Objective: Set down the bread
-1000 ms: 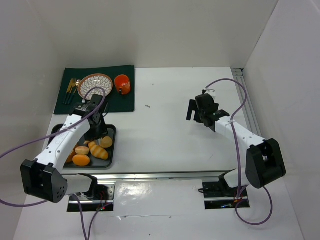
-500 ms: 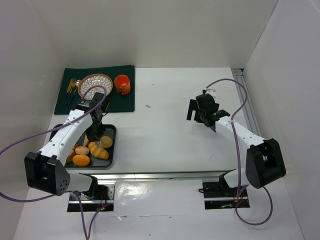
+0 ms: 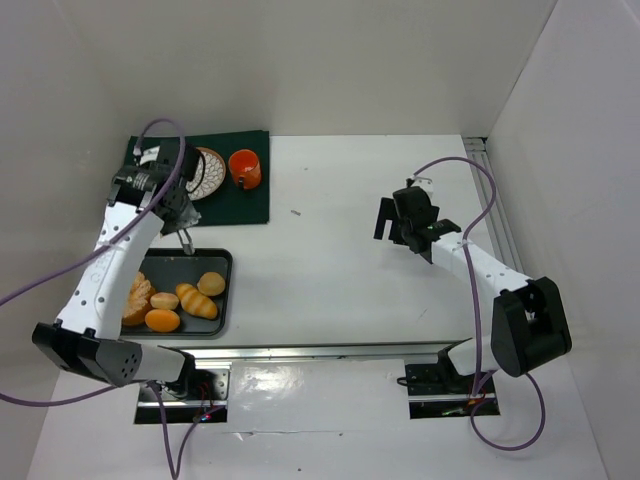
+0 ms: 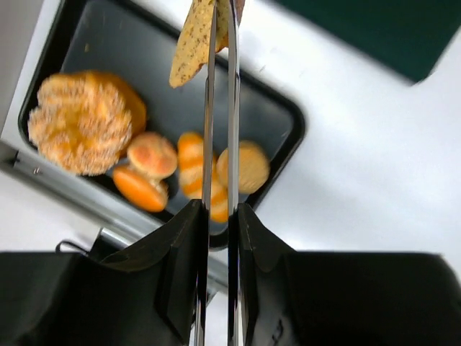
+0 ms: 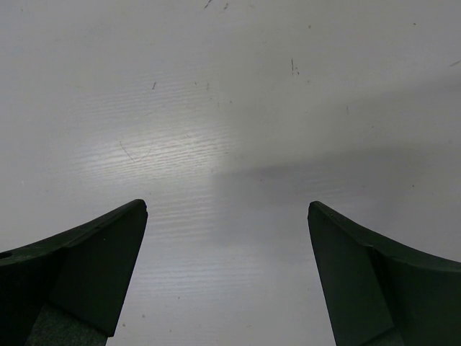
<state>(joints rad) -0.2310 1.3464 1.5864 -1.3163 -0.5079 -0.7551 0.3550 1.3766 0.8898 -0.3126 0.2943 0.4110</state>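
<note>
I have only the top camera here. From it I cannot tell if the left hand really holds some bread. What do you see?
Observer: Yes. The left wrist camera shows the left hand shut on a flat slice of bread, pinched near the fingertips.
Operator: Good. What lies in the tray? I see only orange blobs.
Observer: The tray holds one big sugared bun and four smaller rolls beside it.
Operator: Is something in the right hand?
Observer: No. Its own camera shows the right hand open, with only bare table between its fingers.
</note>
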